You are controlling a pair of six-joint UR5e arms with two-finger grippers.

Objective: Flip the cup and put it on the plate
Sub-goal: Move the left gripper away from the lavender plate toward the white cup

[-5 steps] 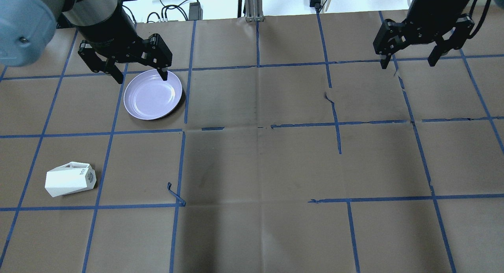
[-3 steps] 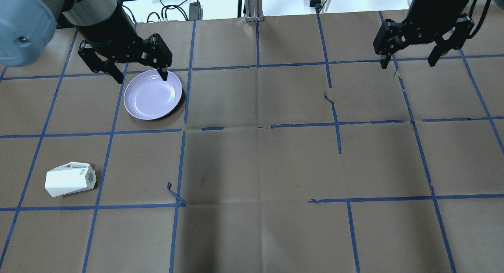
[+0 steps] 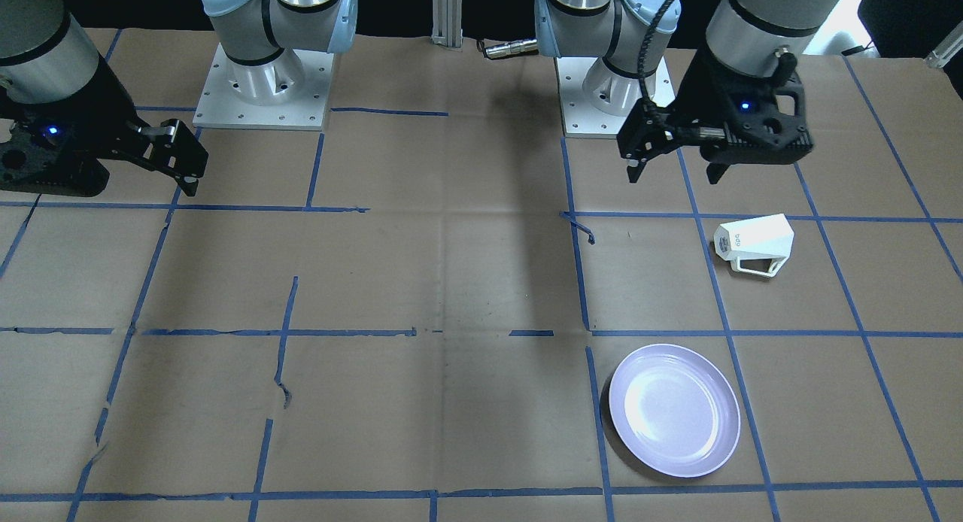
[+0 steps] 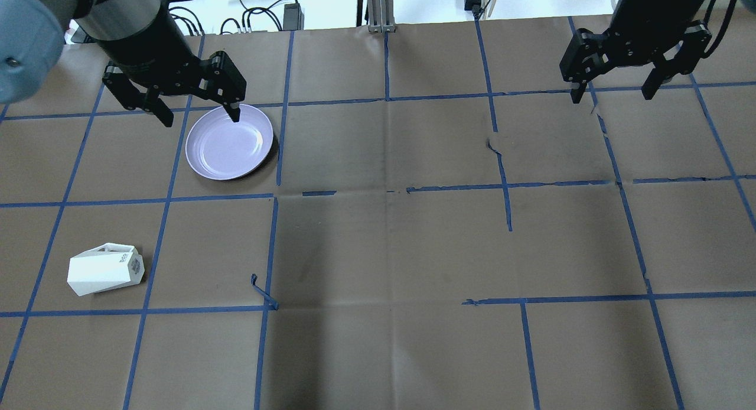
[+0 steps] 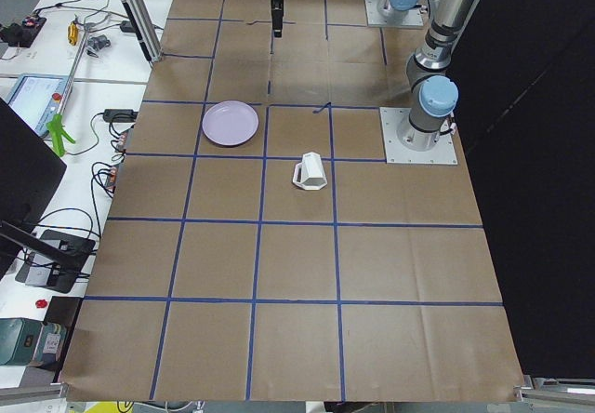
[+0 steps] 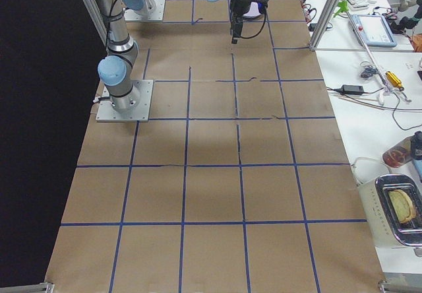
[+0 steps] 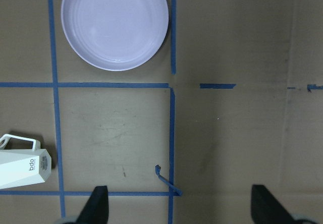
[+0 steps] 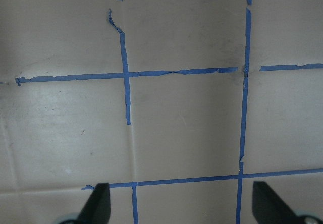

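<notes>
The cup lies on its side on the left part of the table, at the near side. Its mouth faces left, its lettered base right, and its handle the far side. The plate sits well apart from it, farther out and a little right, with nothing on it. The 2 tools are both spread wide and hold nothing: the left tool hangs high over the left half, the right tool over the far right. The step in hand looks like the reach for the cup. Next, the left tool should come nearer and lower, straddling the faceted body clear of the handle.
</notes>
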